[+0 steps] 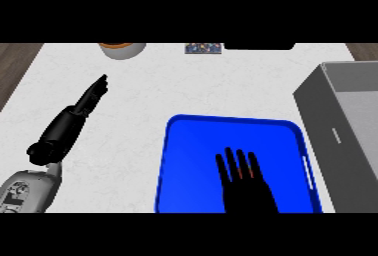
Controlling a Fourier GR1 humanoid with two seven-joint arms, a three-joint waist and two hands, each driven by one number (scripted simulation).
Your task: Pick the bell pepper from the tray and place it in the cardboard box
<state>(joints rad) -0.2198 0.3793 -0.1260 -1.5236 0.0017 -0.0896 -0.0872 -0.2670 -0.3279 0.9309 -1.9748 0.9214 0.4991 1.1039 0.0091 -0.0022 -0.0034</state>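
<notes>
our right hand [247,187] lies flat over the blue tray [193,150], fingers straight, gripping nothing; orange slivers between them are probably the bell pepper [249,173] underneath. the box [336,120] waits just right. left hand [94,92] rests open, apart.

Kitchen: white marble counter [184,85], wooden floor [15,65]

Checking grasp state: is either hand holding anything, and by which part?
Nothing visibly held. Right hand lies flat, fingers straight, over the blue tray; a reddish sliver shows between them. Left hand is straight, off-tray.
</notes>
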